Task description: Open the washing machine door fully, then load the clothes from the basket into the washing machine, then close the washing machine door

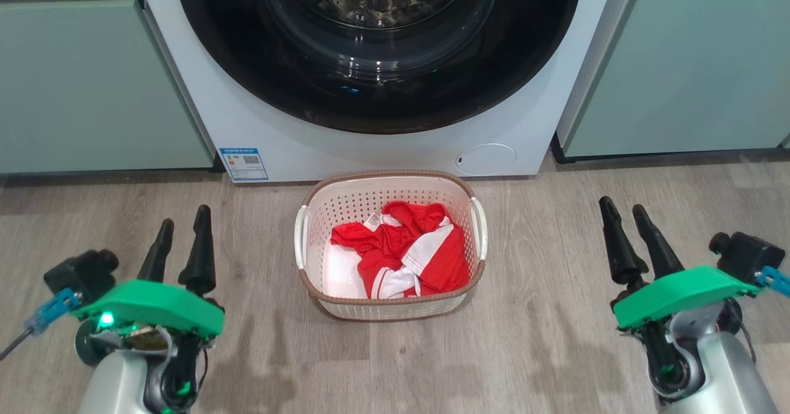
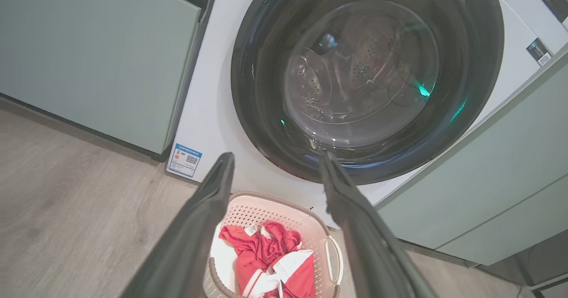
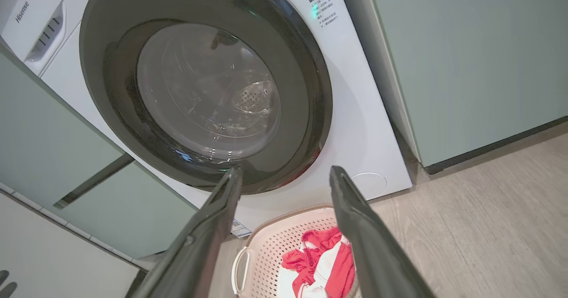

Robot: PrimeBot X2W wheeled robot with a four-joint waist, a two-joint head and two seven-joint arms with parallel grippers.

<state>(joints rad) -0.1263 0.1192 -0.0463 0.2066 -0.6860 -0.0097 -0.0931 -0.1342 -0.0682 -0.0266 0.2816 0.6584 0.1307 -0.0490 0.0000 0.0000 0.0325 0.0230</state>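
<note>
Left tool (image 1: 184, 215): fingers spread, nothing between them, raised over the wood floor (image 1: 555, 340). Right tool (image 1: 622, 203): fingers likewise spread and empty.

The basket (image 1: 389, 175) stands on the floor between the two tools, well apart from each: to the right of the left tool, to the left of the right tool. Its far rim sits just before the washing machine (image 1: 395, 149).

The clothes (image 1: 401, 247) lie bunched inside the basket, red with white panels and a small white label uppermost. No tool touches them.

The washing machine door (image 1: 376, 102) is ahead of both sets of fingertips, beyond the basket, shut flat against the front. The steel drum is visible through the glass.

The blue label (image 1: 244, 163) is ahead of the left tool and the round filter cap (image 1: 486, 158) is nearer the right tool's side. Pale green cabinets (image 1: 92, 87) flank the machine.
</note>
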